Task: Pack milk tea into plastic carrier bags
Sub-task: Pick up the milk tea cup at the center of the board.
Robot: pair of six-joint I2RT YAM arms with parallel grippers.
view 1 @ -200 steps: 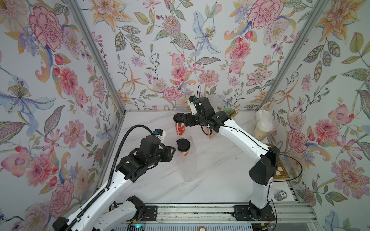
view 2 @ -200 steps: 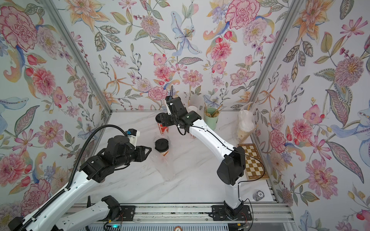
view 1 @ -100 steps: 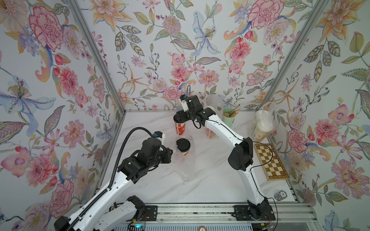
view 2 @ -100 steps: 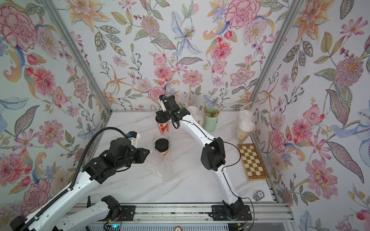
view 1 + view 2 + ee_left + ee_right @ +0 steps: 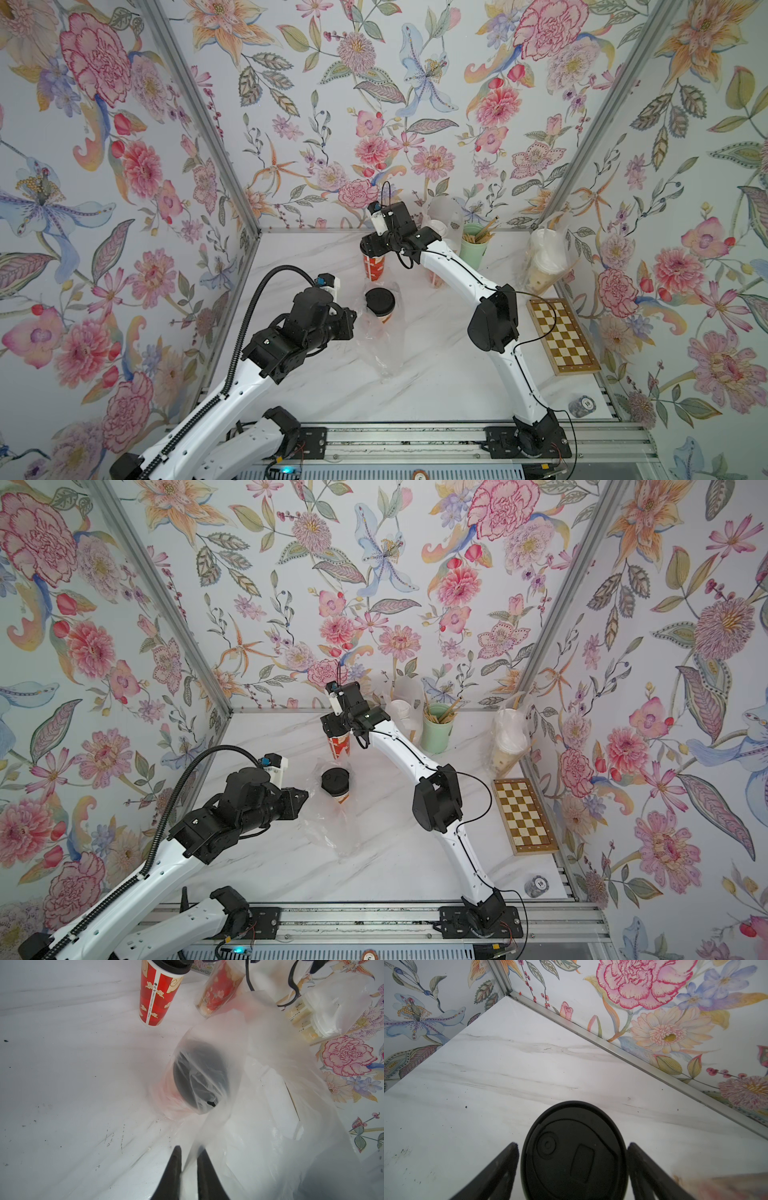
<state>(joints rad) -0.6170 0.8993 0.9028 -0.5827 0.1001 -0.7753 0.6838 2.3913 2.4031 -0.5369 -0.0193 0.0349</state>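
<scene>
The white marble-look desk fills the lower middle of both top views. At frame centre lies the thin clear crinkly plastic carrier bag, with one tall red printed cup with a black lid standing in its upper end. Just above that in the frame stands the second red black-lidded cup, free on the desk. My left hand is nipped nearly closed on the bag's film near its edge. My right hand is spread over the second cup, one finger on either side of the lid, gripping nothing yet. To do this well, I judge I should drop lower and close on the cup wall, not the lid, which might pop off. Meanwhile my left should draw the film up and outward so the mouth gapes beside the packed cup.
</scene>
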